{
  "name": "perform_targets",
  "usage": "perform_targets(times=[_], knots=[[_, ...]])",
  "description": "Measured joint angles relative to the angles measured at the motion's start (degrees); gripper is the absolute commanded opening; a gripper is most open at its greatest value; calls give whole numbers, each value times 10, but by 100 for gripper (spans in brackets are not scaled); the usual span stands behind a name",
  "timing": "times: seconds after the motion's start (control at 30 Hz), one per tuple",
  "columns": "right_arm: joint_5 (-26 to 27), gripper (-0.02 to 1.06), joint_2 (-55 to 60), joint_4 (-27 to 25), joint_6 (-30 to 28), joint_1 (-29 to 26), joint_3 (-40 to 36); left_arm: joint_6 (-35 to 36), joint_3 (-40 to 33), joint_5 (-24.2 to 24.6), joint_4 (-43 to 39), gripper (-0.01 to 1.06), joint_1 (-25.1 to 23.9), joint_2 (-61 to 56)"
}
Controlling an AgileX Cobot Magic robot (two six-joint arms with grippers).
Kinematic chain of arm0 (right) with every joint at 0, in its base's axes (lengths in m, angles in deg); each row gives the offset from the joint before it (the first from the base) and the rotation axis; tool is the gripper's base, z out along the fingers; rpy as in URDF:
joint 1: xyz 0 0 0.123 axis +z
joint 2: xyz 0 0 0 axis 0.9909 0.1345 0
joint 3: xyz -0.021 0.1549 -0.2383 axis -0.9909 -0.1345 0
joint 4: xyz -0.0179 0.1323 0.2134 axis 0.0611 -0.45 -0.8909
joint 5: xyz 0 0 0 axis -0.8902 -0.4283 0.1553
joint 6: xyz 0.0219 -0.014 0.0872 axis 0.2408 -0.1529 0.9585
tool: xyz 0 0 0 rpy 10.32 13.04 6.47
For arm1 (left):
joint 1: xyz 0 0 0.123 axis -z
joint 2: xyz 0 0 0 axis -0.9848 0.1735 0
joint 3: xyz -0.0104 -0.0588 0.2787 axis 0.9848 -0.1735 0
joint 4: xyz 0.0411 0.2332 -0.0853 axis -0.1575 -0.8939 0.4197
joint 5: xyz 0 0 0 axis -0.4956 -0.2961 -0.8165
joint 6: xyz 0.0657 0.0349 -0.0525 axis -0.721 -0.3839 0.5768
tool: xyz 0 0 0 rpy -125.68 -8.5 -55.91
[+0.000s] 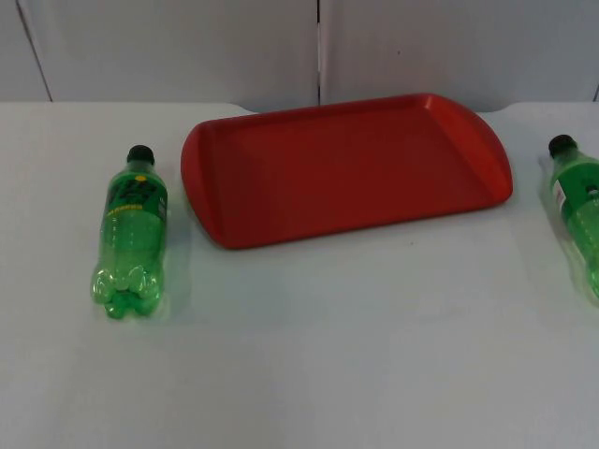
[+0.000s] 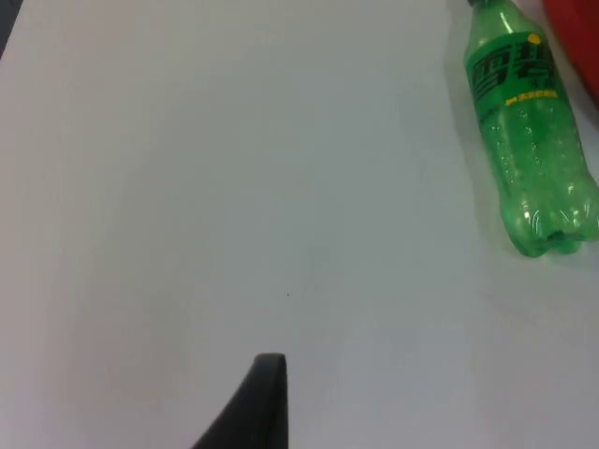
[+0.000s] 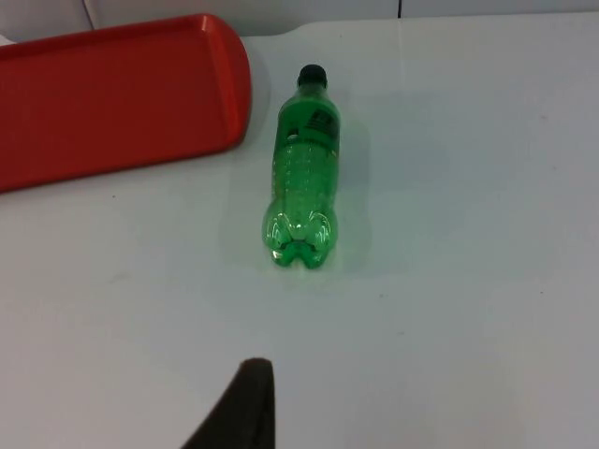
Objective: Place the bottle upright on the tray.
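From the top view, a red tray [image 1: 346, 168] lies flat on the white desk [image 1: 309, 355], close to the grey partition wall [image 1: 187, 47] at the far edge. A green soda bottle [image 1: 131, 234] lies on its side just beside the tray's left rim, black cap toward the wall and base toward the near edge; it is apart from the tray, not touching it. A second green bottle [image 1: 578, 210] lies on its side at the desk's right edge, near the tray's right end and partly cut off by the picture's border. The wide near half of the desk is bare white surface.

In the left wrist view, the left-side bottle [image 2: 529, 131] lies flat on the desk [image 2: 234, 187], with a sliver of the tray [image 2: 576, 37] just beyond it. One black fingertip of the left hand [image 2: 257, 402] hangs over open desk, well apart from the bottle; whether that hand is released or clenched cannot be told.

In the right wrist view, the other bottle [image 3: 304, 168] lies flat, cap pointing away, just beside the tray's rounded end [image 3: 122, 94] with a narrow gap between them. The right hand [image 3: 245, 407] shows one dark fingertip over bare desk [image 3: 449, 281], apart from the bottle; its state cannot be told either.
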Motion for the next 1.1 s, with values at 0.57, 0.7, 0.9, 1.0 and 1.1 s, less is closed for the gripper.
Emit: perform_targets(times=[0.57,0.7,0.9,1.0,1.1], knots=[[0,105,0,0,0,0,0,-2,66,-50,0,105,0,149],[0,105,0,0,0,0,0,-7,102,-51,4,105,0,175],[0,105,0,0,0,0,0,-33,179,-51,41,105,0,216],[1,105,0,0,0,0,0,-37,216,-51,50,105,0,239],[1,105,0,0,0,0,0,-38,239,-51,56,105,0,256]])
